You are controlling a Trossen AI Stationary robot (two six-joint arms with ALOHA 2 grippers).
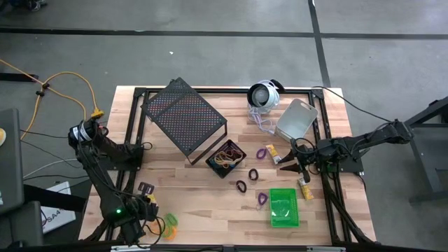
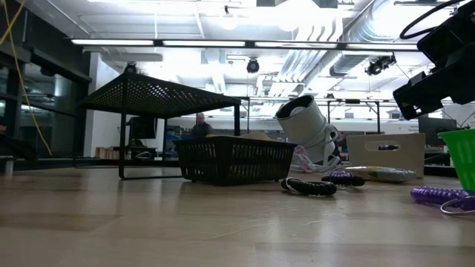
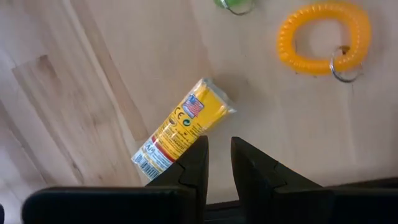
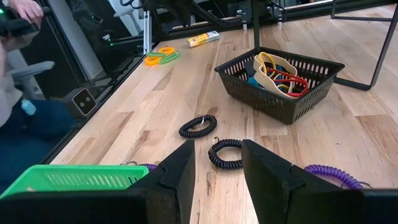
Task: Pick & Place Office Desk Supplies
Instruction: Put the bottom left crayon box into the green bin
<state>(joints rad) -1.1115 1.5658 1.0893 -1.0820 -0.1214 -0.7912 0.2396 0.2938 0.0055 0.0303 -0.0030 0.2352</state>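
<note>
In the high view my right gripper (image 1: 290,168) hovers open near the table's right edge, between a yellow piece (image 1: 271,150) and another (image 1: 304,190), beyond the green bin (image 1: 283,208). Its wrist view (image 4: 217,168) looks over two black coil loops (image 4: 198,126) and a purple one (image 4: 333,174) toward the black bin (image 4: 280,81), which holds several loops. My left gripper (image 1: 149,210) is at the near left corner. Its fingers (image 3: 219,155) stand narrowly open above the wood beside a yellow packet (image 3: 183,127), with an orange loop (image 3: 323,37) farther off.
The large mesh rack (image 1: 183,115) stands at the far left-centre, the round white-and-black device (image 1: 264,94) with its cord at the far edge, and a grey bin (image 1: 297,119) stands upright beside it. Purple loops (image 1: 253,173) dot the middle. A person (image 4: 12,62) is beyond the table.
</note>
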